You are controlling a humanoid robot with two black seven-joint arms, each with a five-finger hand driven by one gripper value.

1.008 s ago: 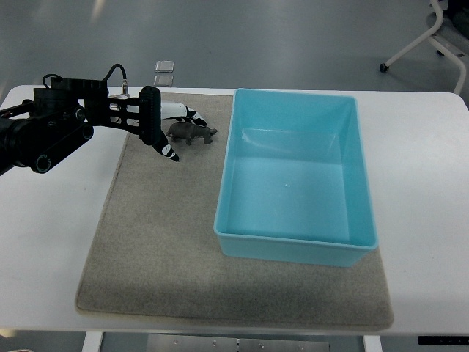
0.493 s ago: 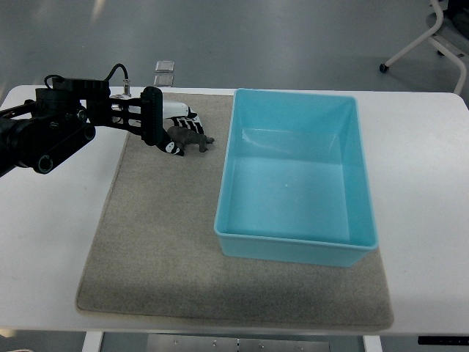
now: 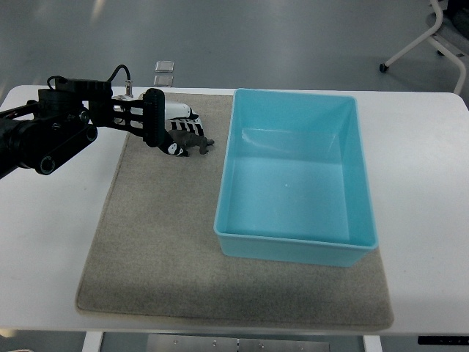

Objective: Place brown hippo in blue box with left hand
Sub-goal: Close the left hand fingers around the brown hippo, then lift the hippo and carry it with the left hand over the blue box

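The blue box (image 3: pixel 296 180) sits open on the right part of the grey mat (image 3: pixel 154 249), nothing inside it. Bare mat stretches in front of the left hand (image 3: pixel 167 128), and white table (image 3: pixel 44 235) lies beyond the mat's left edge. The black arm reaches in from the left, fingers curled around the brown hippo (image 3: pixel 192 141) near the mat's far edge, just left of the box
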